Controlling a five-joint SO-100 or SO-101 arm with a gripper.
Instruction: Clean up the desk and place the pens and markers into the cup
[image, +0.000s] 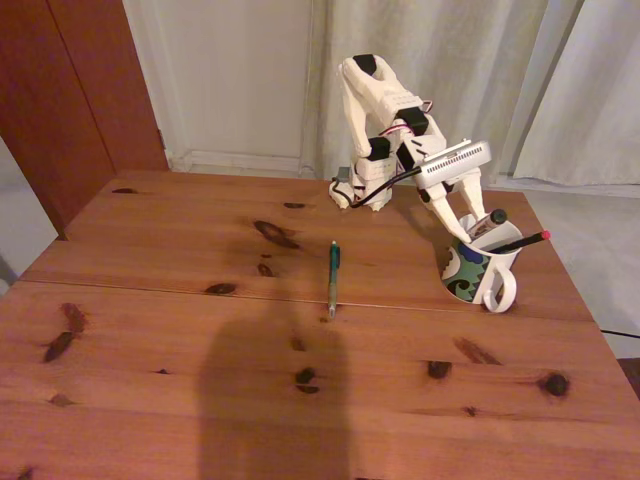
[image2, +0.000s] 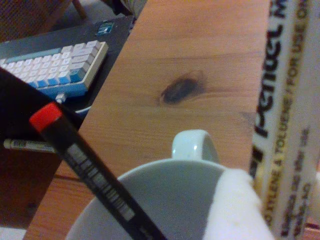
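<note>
The white ceramic mug with a green, blue and black pattern (image: 468, 272) stands on the right part of the reddish-brown pine tabletop with dark knots and a seam (image: 150, 330) in the fixed view, its white loop handle turned toward the camera. A thin black pen with a red tip (image: 522, 241) leans in the mug, its red end pointing out over the rim to the right; in the wrist view the same pen (image2: 90, 167) crosses the white interior of the mug (image2: 165, 200) diagonally. A thicker white marker with black ends and black print (image: 484, 224) is held tilted in the gripper at the mug's mouth; in the wrist view it (image2: 292, 125) runs along the right edge beside a white finger (image2: 235, 210). The gripper (image: 466, 225) of the white printed arm reaches down to the mug's mouth, and its fingers clench the marker. A thin teal-green pen (image: 333, 275) lies flat on the tabletop, well apart to the left of the mug, across the seam. In the wrist view a white and blue keyboard (image2: 55, 67) rests on a dark surface beyond the table edge.
</note>
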